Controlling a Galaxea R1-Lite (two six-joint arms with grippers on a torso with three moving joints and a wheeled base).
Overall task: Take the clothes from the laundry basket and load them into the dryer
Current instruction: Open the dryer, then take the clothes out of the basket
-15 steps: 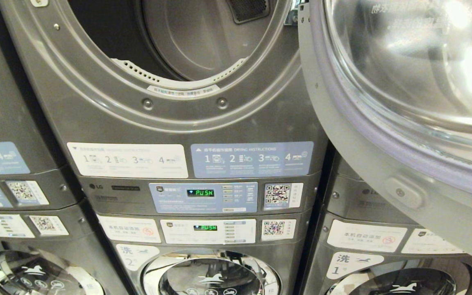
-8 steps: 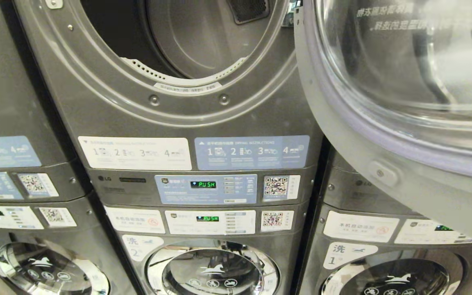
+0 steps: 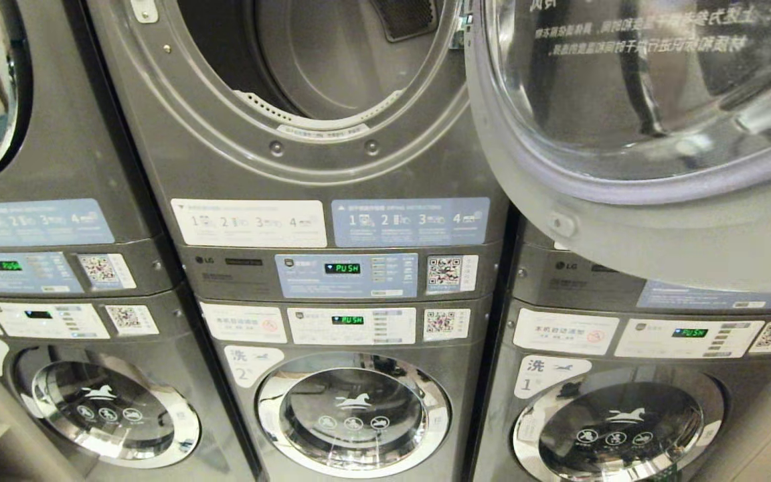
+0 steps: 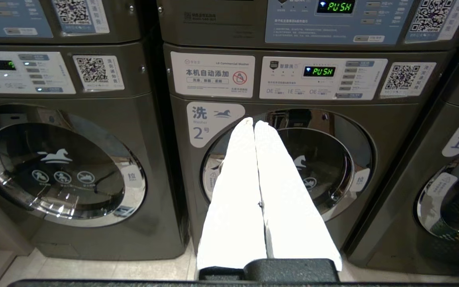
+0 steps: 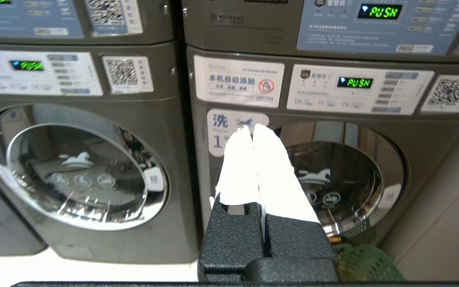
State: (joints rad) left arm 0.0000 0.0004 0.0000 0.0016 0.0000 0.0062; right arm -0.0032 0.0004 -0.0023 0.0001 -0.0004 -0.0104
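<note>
Dryer cut off by the head view's upper edge, its drum running into shadow, and the open door cropped above and at the right. Laundry basket seen only as a green corner at the right wrist view's lower edge, partly behind the right gripper; contents hidden. Small print on the instruction labels too fine to read.

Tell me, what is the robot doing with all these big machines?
It is at a wall of stacked laundry machines. The dryer above the washer marked 2 has its door swung wide open, and no clothes show inside. Both grippers, left and right, are shut, hold nothing and point at the washers lower down. A bit of the green laundry basket peeks in by the floor near the right arm. Nothing is being carried.
</note>
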